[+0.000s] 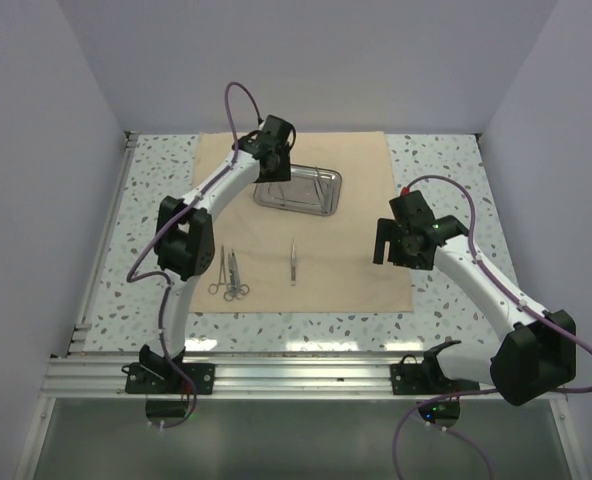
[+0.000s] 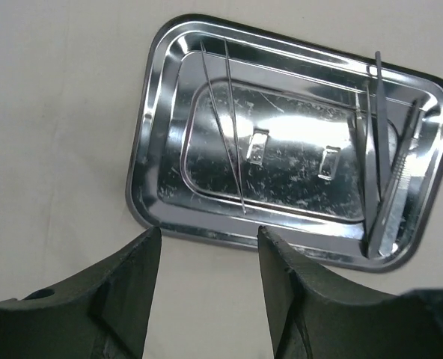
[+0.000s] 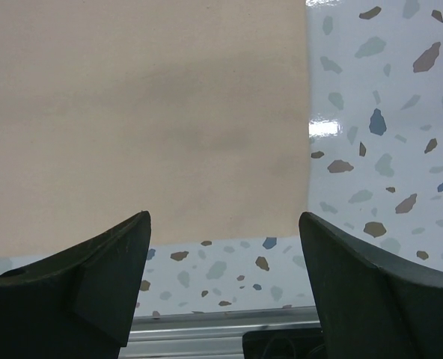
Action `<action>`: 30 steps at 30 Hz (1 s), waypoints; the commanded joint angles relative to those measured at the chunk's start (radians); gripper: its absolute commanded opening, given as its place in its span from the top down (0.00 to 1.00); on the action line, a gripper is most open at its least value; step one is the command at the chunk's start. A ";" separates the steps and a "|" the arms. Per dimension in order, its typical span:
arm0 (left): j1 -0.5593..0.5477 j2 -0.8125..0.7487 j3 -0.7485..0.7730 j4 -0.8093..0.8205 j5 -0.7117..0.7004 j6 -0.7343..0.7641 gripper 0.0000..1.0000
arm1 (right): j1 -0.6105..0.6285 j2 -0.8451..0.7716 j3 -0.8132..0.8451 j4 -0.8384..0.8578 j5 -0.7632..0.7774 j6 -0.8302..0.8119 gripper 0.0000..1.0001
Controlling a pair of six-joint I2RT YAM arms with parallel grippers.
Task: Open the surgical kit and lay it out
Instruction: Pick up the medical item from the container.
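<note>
The beige cloth wrap lies spread flat on the table. The steel tray sits on its far half and holds thin tweezers on one side and more instruments on the other. Two scissor-like instruments and tweezers lie on the cloth's near part. My left gripper is open and empty just above the tray's left end; in the left wrist view it hovers over cloth beside the tray rim. My right gripper is open and empty above the cloth's right edge.
The speckled tabletop surrounds the cloth. A metal rail runs along the near edge with both arm bases. White walls close in the left, right and back.
</note>
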 commanded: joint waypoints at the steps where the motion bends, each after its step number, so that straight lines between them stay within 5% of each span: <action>1: -0.009 0.098 0.122 0.035 -0.041 0.114 0.42 | 0.001 -0.030 0.025 -0.010 0.009 -0.021 0.16; 21: 0.014 0.381 0.253 0.092 -0.043 0.109 0.44 | -0.001 0.042 0.044 -0.036 -0.010 -0.046 0.16; 24: 0.014 0.399 0.254 0.063 -0.055 0.105 0.60 | 0.001 0.063 0.056 -0.025 -0.014 -0.046 0.16; 28: 0.016 0.388 0.198 0.050 -0.072 0.097 0.97 | 0.001 0.096 0.073 -0.007 -0.026 -0.043 0.16; 30: 0.017 0.369 0.177 0.049 -0.084 0.094 1.00 | 0.001 0.111 0.090 0.004 -0.040 -0.038 0.16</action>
